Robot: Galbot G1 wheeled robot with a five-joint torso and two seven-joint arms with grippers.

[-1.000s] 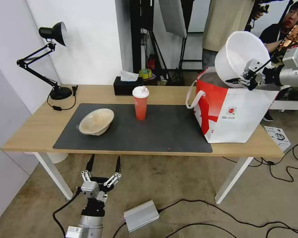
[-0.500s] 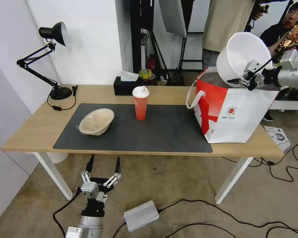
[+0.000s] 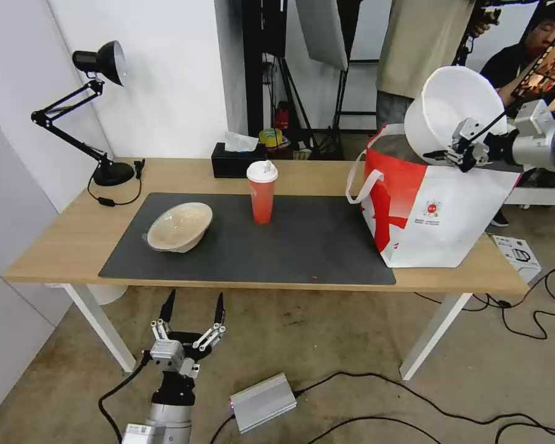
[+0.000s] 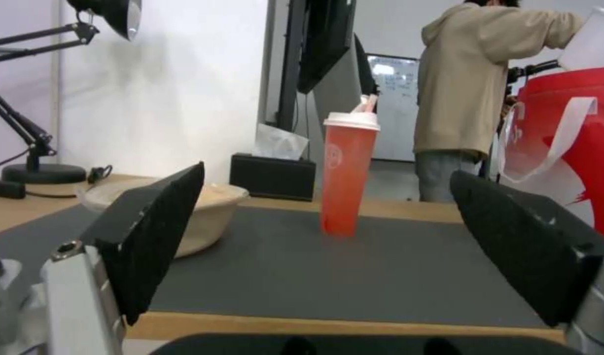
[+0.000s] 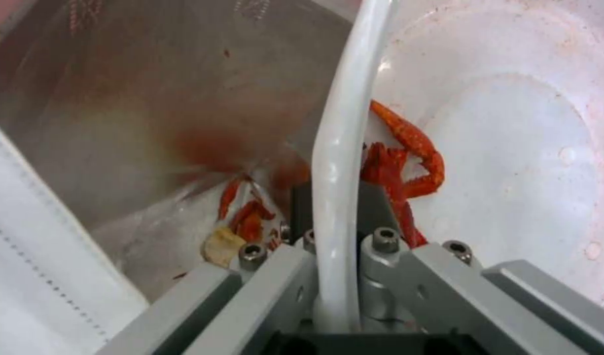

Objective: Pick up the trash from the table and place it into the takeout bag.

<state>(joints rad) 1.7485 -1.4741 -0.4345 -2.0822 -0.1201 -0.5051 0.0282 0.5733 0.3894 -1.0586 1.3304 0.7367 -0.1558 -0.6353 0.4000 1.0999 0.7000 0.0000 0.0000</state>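
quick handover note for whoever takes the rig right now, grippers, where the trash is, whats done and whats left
Right gripper: shut on the rim of the big white round bowl, held tilted above the open red-and-white takeout bag; red scraps lie inside the bowl.
Left gripper: open, empty, parked low in front of the light-wood table.
On the dark grey mat: shallow beige bowl and tall red drink cup with white lid.
Done: white bowl lifted off the table.
Left: drop it in the bag, then the beige bowl and cup.

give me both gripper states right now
Left gripper: open, holding nothing, low in front of the table.
Right gripper: closed on the white bowl rim, above the takeout bag.
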